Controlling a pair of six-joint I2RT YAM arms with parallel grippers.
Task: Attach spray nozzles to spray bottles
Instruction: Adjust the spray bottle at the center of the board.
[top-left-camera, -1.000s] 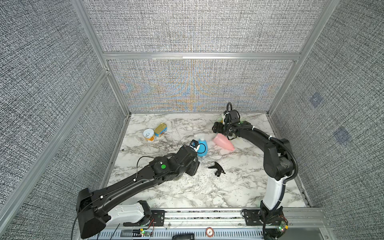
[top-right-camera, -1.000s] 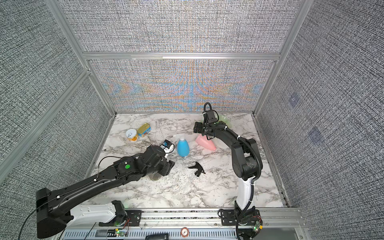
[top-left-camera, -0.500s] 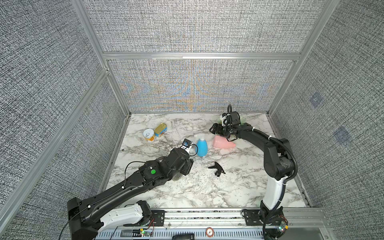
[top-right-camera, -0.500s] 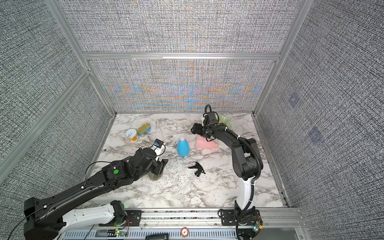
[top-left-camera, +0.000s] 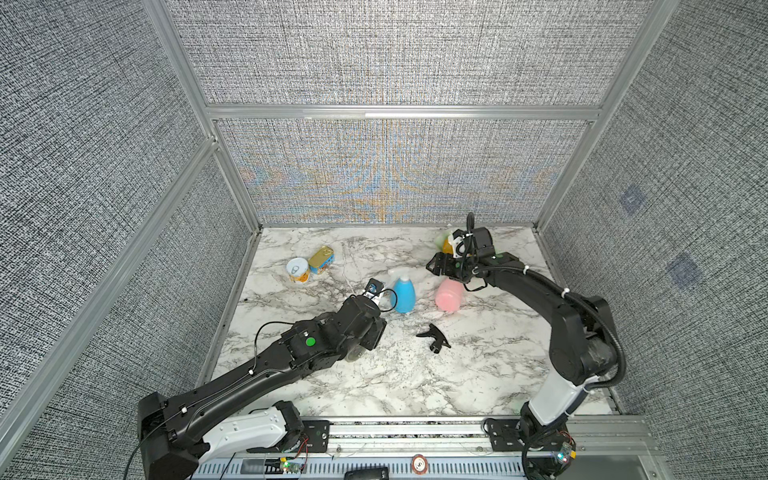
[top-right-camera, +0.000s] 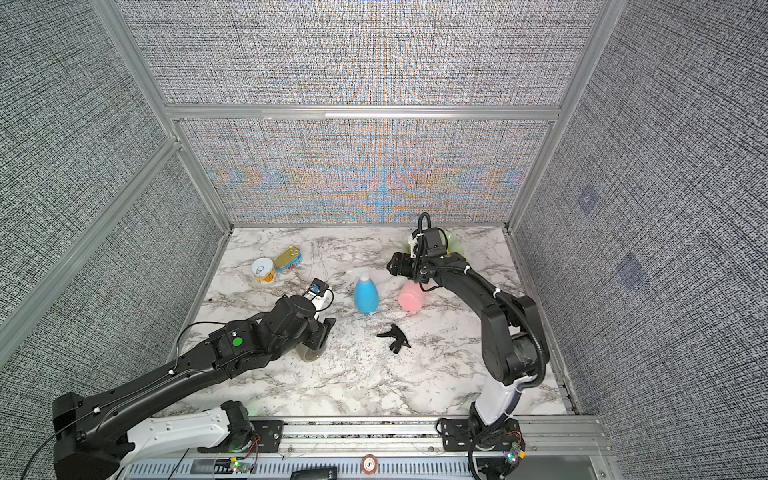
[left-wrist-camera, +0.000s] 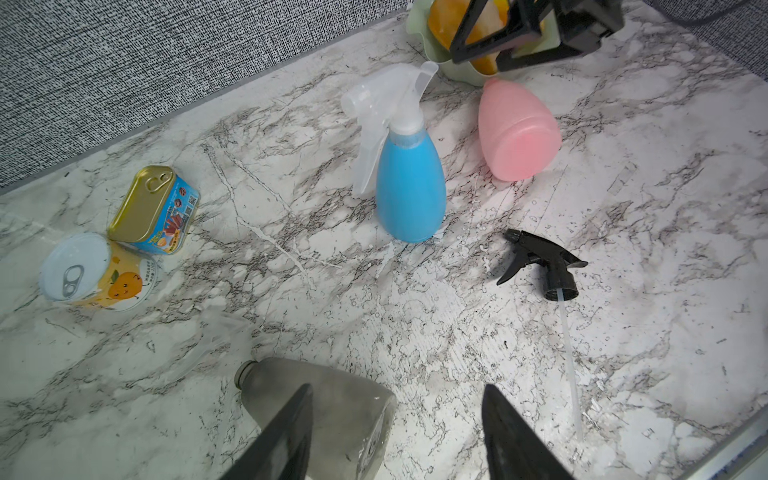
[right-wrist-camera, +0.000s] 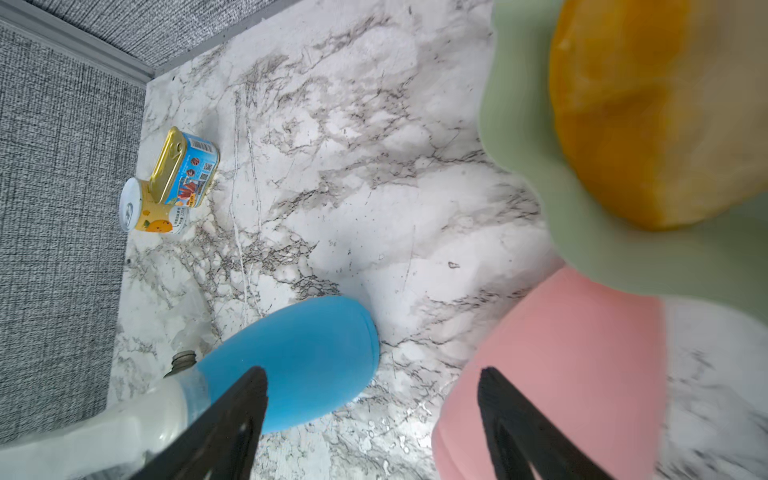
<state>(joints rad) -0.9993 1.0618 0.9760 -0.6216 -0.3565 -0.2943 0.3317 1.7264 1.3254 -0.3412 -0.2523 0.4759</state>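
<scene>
**Blue bottle wears a nozzle; both grippers spread**

Marble tabletop (top-left-camera: 374, 395) carries 3 bottles. The blue spray bottle (left-wrist-camera: 409, 191) stands upright near the middle, with a translucent white nozzle (left-wrist-camera: 386, 99) seated on its neck. Just beside it, on the right arm's side, the pink spray bottle (left-wrist-camera: 517, 133) lies tilted, and its neck is hidden behind the right gripper (right-wrist-camera: 372, 370). That gripper hangs above the 2 bottles with its fingers spread, pinching nothing.

The smoky grey bottle (left-wrist-camera: 324, 399) lies on its side under the left gripper (left-wrist-camera: 397, 388), its threaded neck uncovered. This gripper is also spread. 1 finger crosses in front of the bottle's body and the other stands well apart from it.

The black spray nozzle (left-wrist-camera: 544, 266) lies alone on the tabletop near the pink bottle, its thin dip tube stretched out behind it. 2 cans touch near the left wall: a round can (top-left-camera: 298, 269) and a rectangular tin (top-left-camera: 322, 259). A pale green bowl (right-wrist-camera: 511, 137) holding an orange piece (right-wrist-camera: 648, 124) sits at the back, close to the right gripper.
</scene>
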